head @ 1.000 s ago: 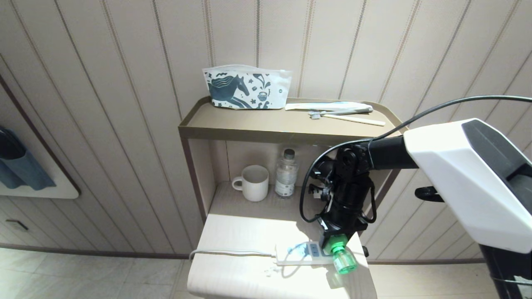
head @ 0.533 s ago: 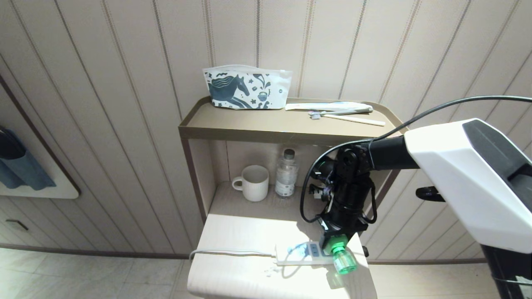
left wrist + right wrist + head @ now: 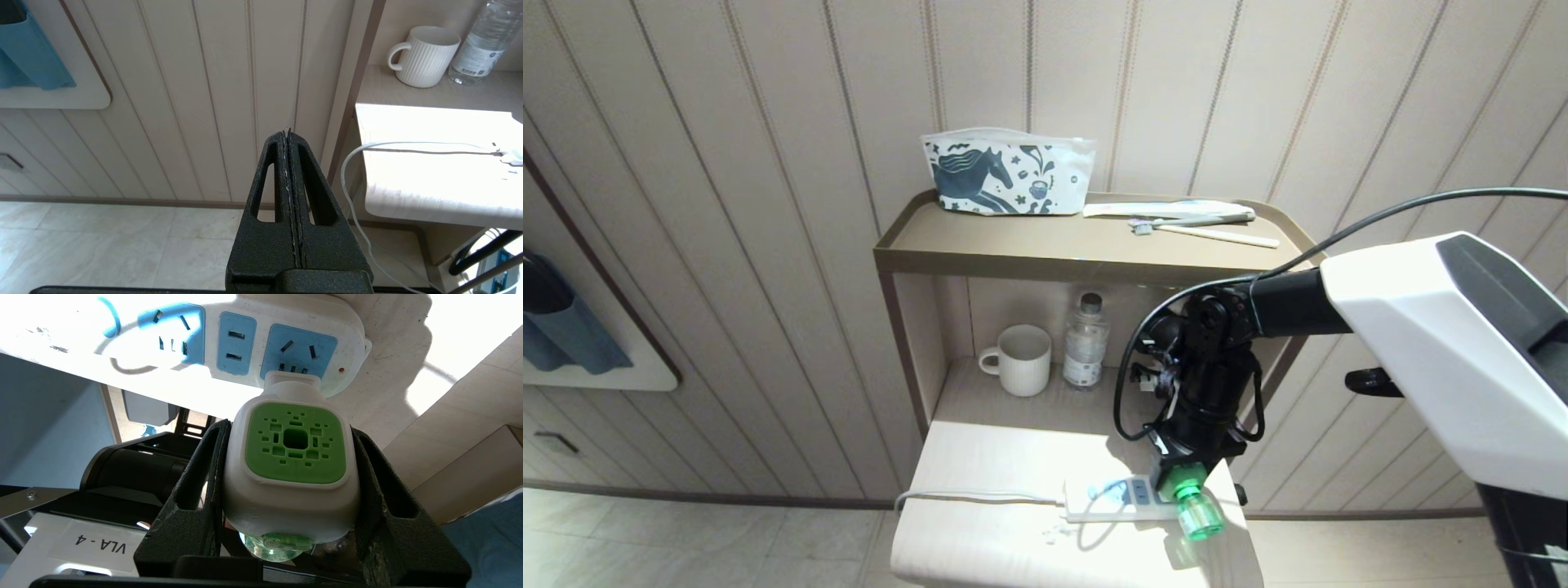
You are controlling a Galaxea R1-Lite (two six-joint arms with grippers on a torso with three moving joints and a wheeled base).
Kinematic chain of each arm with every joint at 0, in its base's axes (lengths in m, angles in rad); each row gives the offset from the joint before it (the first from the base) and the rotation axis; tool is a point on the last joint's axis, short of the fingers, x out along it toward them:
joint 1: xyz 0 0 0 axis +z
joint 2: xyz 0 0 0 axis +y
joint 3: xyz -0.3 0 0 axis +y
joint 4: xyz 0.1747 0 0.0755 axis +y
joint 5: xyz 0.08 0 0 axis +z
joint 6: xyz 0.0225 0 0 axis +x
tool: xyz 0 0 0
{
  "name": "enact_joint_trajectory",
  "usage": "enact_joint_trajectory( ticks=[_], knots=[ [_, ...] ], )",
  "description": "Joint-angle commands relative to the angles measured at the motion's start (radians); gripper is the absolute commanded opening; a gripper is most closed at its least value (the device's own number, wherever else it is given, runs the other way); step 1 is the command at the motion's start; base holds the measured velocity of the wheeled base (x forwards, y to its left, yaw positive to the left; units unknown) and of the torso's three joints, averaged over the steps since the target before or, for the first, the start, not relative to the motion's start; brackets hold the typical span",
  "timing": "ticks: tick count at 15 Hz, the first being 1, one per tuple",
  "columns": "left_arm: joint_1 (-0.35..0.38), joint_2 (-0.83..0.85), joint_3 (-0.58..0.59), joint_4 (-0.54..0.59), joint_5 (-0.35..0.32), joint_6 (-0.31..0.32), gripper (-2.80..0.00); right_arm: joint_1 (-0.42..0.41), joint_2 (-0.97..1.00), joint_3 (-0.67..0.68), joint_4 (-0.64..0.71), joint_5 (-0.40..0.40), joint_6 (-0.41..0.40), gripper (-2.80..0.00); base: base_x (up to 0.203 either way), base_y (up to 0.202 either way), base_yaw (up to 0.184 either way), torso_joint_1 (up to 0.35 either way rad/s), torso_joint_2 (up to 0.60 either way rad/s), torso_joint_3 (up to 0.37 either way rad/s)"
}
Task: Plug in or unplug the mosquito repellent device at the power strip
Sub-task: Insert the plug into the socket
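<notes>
At the near right end of the low white table (image 3: 980,457), the right gripper (image 3: 1188,480) is clasping the mosquito repellent device (image 3: 1192,498) by the two sides of its white head. In the right wrist view the two black fingers (image 3: 200,477) are pressing against the left and right flanks of the device (image 3: 292,469), and its green vented face is looking toward the camera. The plug neck of the device is sitting at the last socket of the power strip (image 3: 261,343), close to the small red lamp at the end of the strip. I cannot tell if the pins are fully inside the socket or already a little out. In the head view the green bottle is hanging past the right end of the strip (image 3: 1115,500), near the table edge.

The left gripper (image 3: 289,196) is hanging beside the table, away from the work, with its fingers pressed together on nothing.

In my judgement the step in hand is the seating or the pulling of the plug at this end socket. The next move is asking for a straight line along the pins, without tilting. The strip is light and lying free, so it may be sliding or lifting together with the device.
</notes>
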Motion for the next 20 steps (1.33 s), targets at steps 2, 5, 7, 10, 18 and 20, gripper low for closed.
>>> enact_joint_trajectory(
  ticks=[2,5,7,10,18,20],
  knots=[
    [0.000,0.000,0.000,0.000,0.000,0.001,-2.80,-0.002,0.013,-0.005,0.004,0.001,0.001,-2.80,0.000,0.000,0.000,0.000,0.00,0.000],
    [0.000,0.000,0.000,0.000,0.000,0.001,-2.80,-0.001,0.013,0.006,0.001,0.001,0.001,-2.80,0.000,0.000,0.000,0.000,0.00,0.000],
    [0.000,0.000,0.000,0.000,0.000,0.000,-2.80,-0.004,0.013,0.018,-0.011,0.001,0.001,-2.80,0.000,0.000,0.000,0.000,0.00,0.000],
    [0.000,0.000,0.000,0.000,0.000,0.000,-2.80,-0.004,0.014,0.034,-0.028,0.001,0.001,-2.80,0.000,0.000,0.000,0.000,0.00,0.000],
    [0.000,0.000,0.000,0.000,0.000,0.000,-2.80,-0.005,0.020,0.057,-0.060,-0.001,0.001,-2.80,0.000,0.000,0.000,0.000,0.00,0.000],
    [0.000,0.000,0.000,0.000,0.000,0.000,-2.80,-0.004,0.022,0.055,-0.063,-0.001,0.001,-2.80,0.000,0.000,0.000,0.000,0.00,0.000]
  ],
)
